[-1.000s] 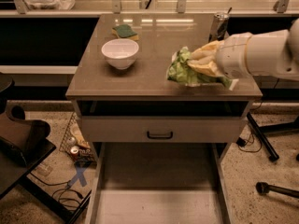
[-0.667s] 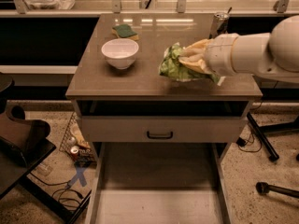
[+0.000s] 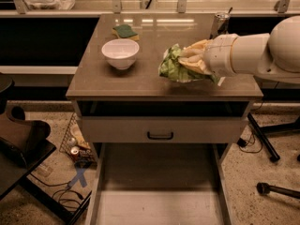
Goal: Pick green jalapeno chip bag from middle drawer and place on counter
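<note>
While my pincer [image 3: 190,62] is now opening on the green jalapeno chip bag [image 3: 171,69], the arm has carried it leftward over the surface [image 3: 150,81] in the last 1 second. It sits on or just above the slab, well clear of the middle drawer [image 3: 159,205]; I judge only finishing the release remains.

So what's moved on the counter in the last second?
The gripper, now opening on the green jalapeno chip bag, has carried it leftward over the counter, nearer the white bowl. It is letting go. The bowl, the sponge and the middle drawer stayed as they were.
</note>
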### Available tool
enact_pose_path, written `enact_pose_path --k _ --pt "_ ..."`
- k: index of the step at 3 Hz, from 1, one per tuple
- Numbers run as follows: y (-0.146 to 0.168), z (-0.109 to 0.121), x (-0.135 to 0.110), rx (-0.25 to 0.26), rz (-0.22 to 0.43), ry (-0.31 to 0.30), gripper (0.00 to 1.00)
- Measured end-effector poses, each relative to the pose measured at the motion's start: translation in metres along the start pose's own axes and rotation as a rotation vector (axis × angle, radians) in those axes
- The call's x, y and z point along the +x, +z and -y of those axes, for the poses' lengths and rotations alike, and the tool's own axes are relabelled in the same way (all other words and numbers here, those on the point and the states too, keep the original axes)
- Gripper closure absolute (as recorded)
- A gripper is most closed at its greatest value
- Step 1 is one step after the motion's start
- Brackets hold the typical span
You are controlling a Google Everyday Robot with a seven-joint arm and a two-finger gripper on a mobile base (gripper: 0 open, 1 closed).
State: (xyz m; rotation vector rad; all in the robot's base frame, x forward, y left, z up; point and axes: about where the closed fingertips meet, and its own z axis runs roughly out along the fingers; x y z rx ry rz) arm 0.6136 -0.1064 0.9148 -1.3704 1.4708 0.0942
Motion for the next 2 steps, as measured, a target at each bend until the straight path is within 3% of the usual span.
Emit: enact_pose_path --k 1,2 --pt "0.0018 -0.0011 -0.0025 -0.003 0.003 -0.003 0.28" --pt "0.0028 -0.0018 -0.0040 -0.005 0.004 -0.004 0.05"
